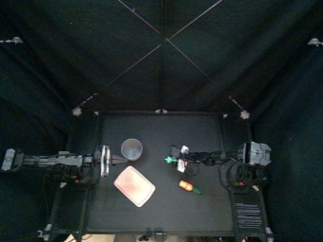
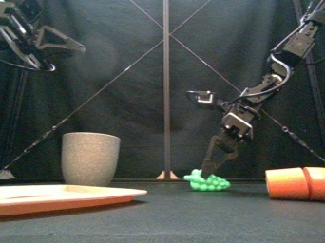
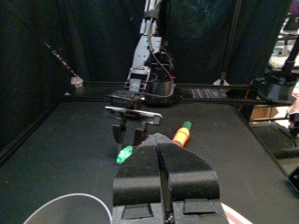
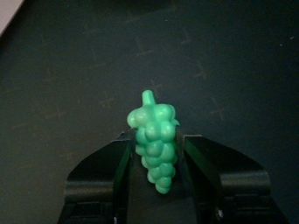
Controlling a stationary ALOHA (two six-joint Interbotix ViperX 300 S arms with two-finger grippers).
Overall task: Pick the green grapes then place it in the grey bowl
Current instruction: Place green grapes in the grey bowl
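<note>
The green grapes (image 2: 207,180) lie on the table right of centre, also in the top view as grapes (image 1: 169,161). My right gripper (image 2: 216,165) reaches down from the right and is shut on them; in the right wrist view the grapes (image 4: 156,144) fill the gap between the jaws, stem end sticking out past the tips of the right gripper (image 4: 158,140). The grey speckled cup (image 1: 131,147) stands upright at the back left of them, apart, and shows as the cup (image 2: 90,157) in the front view. My left gripper (image 3: 163,166) is shut and empty, resting at the left.
A flat pink tray (image 1: 135,184) lies in front of the cup, at the front left of the grapes. An orange toy carrot (image 1: 190,187) lies in front of the grapes, seen at the right as the carrot (image 2: 298,182) in the front view.
</note>
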